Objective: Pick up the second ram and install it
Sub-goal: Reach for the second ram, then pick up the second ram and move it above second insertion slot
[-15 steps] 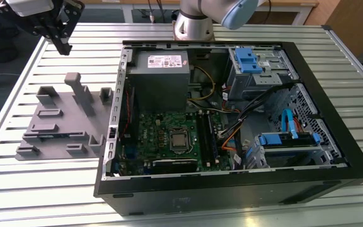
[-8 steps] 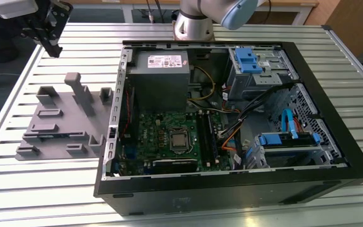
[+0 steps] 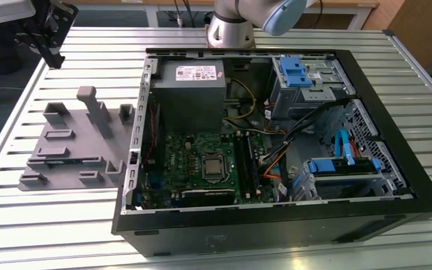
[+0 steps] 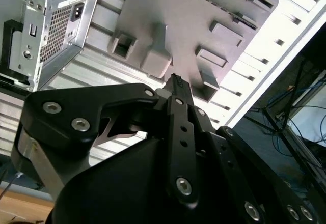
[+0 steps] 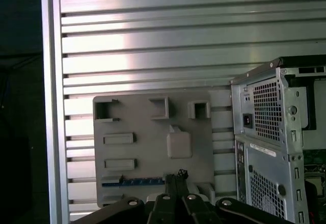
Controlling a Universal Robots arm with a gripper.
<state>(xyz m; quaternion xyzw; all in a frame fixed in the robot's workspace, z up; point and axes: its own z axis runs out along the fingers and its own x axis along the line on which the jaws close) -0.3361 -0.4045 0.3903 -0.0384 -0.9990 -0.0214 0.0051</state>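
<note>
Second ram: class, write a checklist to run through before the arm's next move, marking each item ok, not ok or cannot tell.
1. Ram waiting in fixture: ok; the ram lies along one edge of the fixture.
2. Claw empty: ok; the claw holds nothing.
3. Claw open for a grasp: not ok; it is shut.
4. Claw at the ram: not ok; in the exterior view it hangs apart from the fixture.
5. Case open: ok; the motherboard is exposed.
6. Free place in the slots: cannot tell.
</note>
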